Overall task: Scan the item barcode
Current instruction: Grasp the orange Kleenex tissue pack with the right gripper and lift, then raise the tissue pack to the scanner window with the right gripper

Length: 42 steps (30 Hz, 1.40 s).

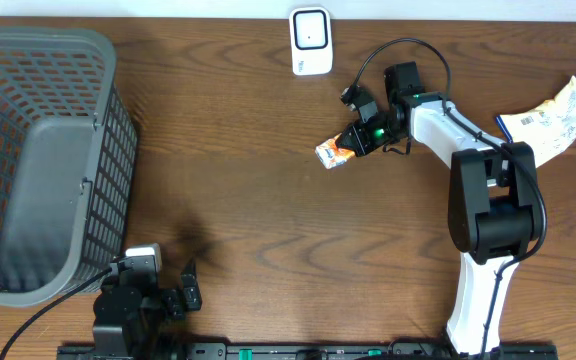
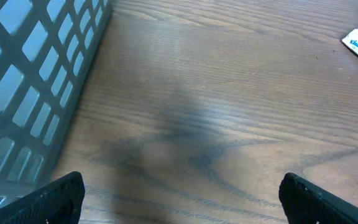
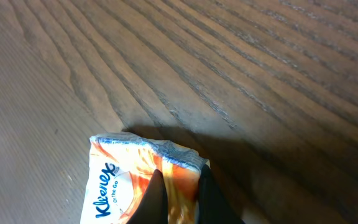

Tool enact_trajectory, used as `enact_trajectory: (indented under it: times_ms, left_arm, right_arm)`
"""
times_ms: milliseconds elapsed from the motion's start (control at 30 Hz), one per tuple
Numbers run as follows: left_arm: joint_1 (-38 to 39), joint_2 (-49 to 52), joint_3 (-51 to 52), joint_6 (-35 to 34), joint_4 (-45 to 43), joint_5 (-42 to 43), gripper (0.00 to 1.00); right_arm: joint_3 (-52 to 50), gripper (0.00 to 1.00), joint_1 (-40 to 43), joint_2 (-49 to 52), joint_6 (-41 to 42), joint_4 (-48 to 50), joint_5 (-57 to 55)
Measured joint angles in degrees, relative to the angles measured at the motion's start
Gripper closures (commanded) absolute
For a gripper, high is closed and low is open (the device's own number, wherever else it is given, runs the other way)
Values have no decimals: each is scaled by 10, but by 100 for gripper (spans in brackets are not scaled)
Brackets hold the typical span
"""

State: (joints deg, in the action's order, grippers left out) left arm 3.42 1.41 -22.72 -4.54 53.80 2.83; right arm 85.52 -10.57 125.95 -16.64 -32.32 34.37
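Orange-and-white wrapping of the tissue pack (image 3: 135,183) is pinched at its crimped end by the right gripper (image 1: 360,138), whose fingers are closed almost together on it, probably so the broad printed faces are left uncovered for reading. It juts out ahead of those fingertips, low over the wooden table (image 1: 268,220), with the white scanner (image 1: 310,41) a short way beyond. Spread wide with nothing between its fingers, the left gripper (image 2: 180,194) hangs just beside the grey basket (image 2: 23,93), likely parked clear of the work.
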Motion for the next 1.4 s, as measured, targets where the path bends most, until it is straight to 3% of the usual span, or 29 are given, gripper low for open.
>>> enact_trajectory:
  times_ms: [133, 267, 467, 600, 767, 1200, 1400]
  left_arm:
    - [0, 0, 0, 0, 0, 0, 0]
    - [0, 0, 0, 0, 0, 0, 0]
    - [0, 0, 0, 0, 0, 0, 0]
    - [0, 0, 0, 0, 0, 0, 0]
    - [0, 0, 0, 0, 0, 0, 0]
    - [0, 0, 0, 0, 0, 0, 0]
    - [0, 0, 0, 0, 0, 0, 0]
  right_arm:
    - [4, 99, 0, 0, 48, -19, 3]
    - [15, 99, 0, -5, 153, -92, 3]
    - [20, 98, 21, -50, 374, -276, 33]
    - [22, 99, 37, -85, 441, -446, 103]
    - [22, 99, 28, -88, 432, -640, 153]
    - [22, 99, -52, -97, 332, -651, 170]
    - [22, 98, -120, -180, 312, -650, 126]
